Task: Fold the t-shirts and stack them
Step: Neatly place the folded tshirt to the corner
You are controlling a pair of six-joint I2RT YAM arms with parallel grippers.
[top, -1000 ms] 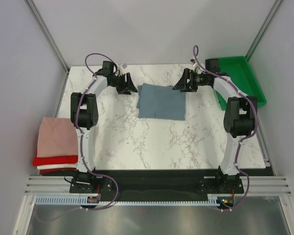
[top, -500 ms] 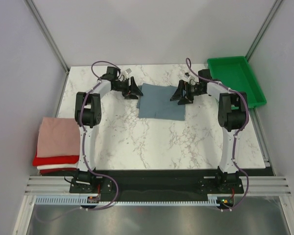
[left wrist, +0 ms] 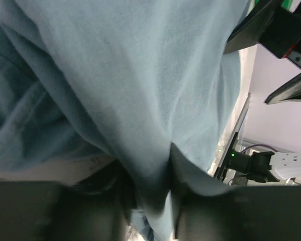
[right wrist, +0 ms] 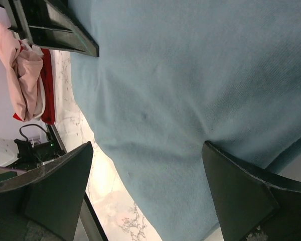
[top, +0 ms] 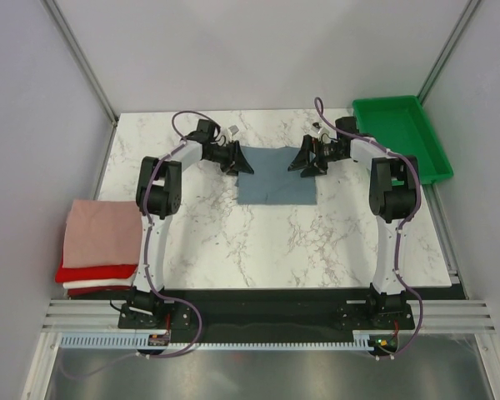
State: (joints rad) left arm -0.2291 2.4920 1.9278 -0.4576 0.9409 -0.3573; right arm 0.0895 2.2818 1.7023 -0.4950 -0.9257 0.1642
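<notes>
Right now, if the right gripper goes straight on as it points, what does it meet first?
The blue-grey t-shirt, right ahead of the right gripper; beyond it, likely the left gripper.

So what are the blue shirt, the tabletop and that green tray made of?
The blue shirt: soft knit cloth, probably cotton; it creases and looks matte. The tabletop: white, grey-veined, marble look, perhaps laminate. The green tray: likely plastic, uniform colour, moulded rim.

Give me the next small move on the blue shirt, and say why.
Probably close the right end effector on the blue shirt. Its fingers stand wide open over the cloth's right part, while the left end effector seems to pinch a fold at the left side. Both likely need a hold before lifting.
</notes>
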